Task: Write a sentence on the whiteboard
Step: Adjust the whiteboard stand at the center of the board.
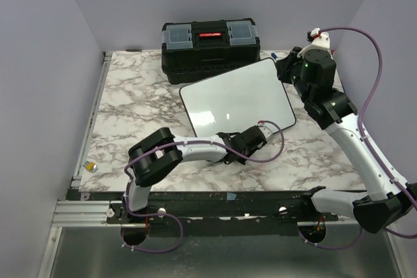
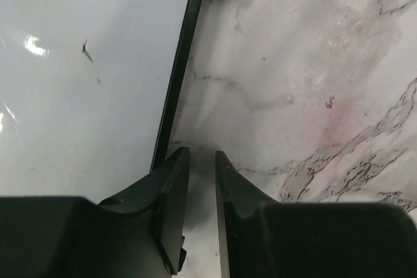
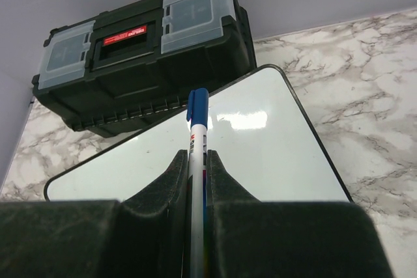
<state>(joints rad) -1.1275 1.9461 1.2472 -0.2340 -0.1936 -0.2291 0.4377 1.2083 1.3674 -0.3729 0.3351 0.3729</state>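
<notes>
Three views cover one white-and-grey marbled worktop (image 1: 130, 96).

Top external view: the flat glossy white whiteboard with rounded corners and a thin black rim (image 1: 238, 99) lies at an angle near the middle of the worktop. Its far edge is just beside the black plastic toolbox with clear lid compartments and a red label (image 1: 210, 47) at the back. The left gripper (image 1: 262, 132) sits low at the board's near edge. The right gripper (image 1: 284, 69) hangs at the board's far right corner. This view does not show how either gripper's fingers stand.

Left wrist view: the left gripper's black fingers (image 2: 171, 180) stand slightly apart, with a narrow gap and nothing between them. They hang over bare worktop just beside the board's black rim. The board surface shows light reflections and a few small dark specks, detail the top view cannot resolve.

Right wrist view: the right gripper pinches a white-barrelled marker with a blue cap (image 3: 197, 128). The cap end points away from the wrist, toward the toolbox. The whiteboard lies beyond the fingers, and the toolbox stands behind its far edge.
</notes>
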